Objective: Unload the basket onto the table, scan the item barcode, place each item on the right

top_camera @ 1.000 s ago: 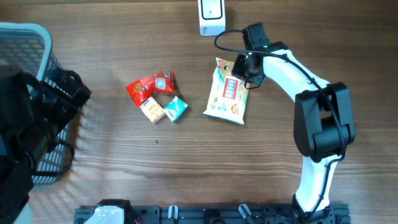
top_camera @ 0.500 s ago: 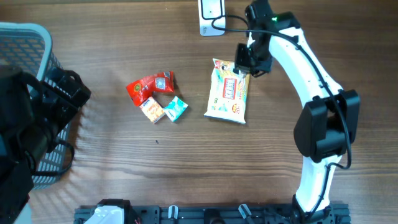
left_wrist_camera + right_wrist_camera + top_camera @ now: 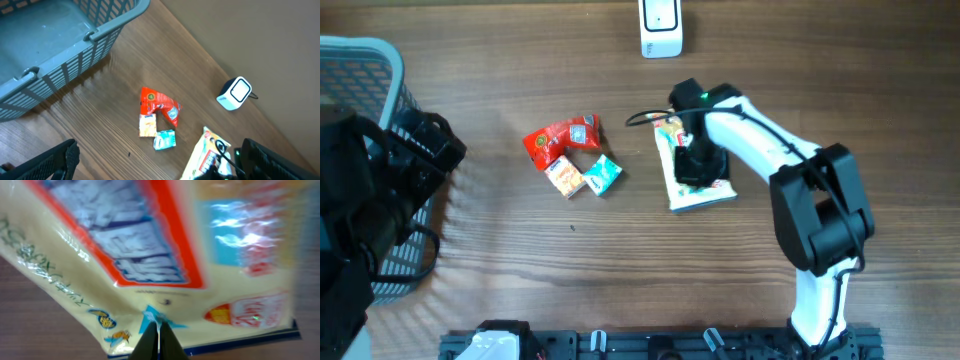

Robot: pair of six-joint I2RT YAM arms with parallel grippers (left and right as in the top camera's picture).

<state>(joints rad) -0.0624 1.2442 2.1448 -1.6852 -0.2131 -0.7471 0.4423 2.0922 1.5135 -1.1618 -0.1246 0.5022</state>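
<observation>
Fingers [image 3: 149,347] of the right gripper [image 3: 696,165] are clenched against the snack packet [image 3: 715,192] right of centre, perhaps nipping its film. Left gripper [image 3: 159,150] gapes wide; grey basket [image 3: 75,67], upper left, shows bare floor.

Basket [image 3: 365,60] sits at the left edge of the table [image 3: 520,290]. Scanner [image 3: 661,28] is at the far edge, centre. Left of centre is a touching cluster: pouch [image 3: 560,137] behind, carton [image 3: 565,178] and sachet [image 3: 604,174] side by side before it. Snack bag [image 3: 705,192] lies flat to the right of the cluster, apart from it, nearer than the scanner. Right gripper [image 3: 695,160] rests on top of the bag.
</observation>
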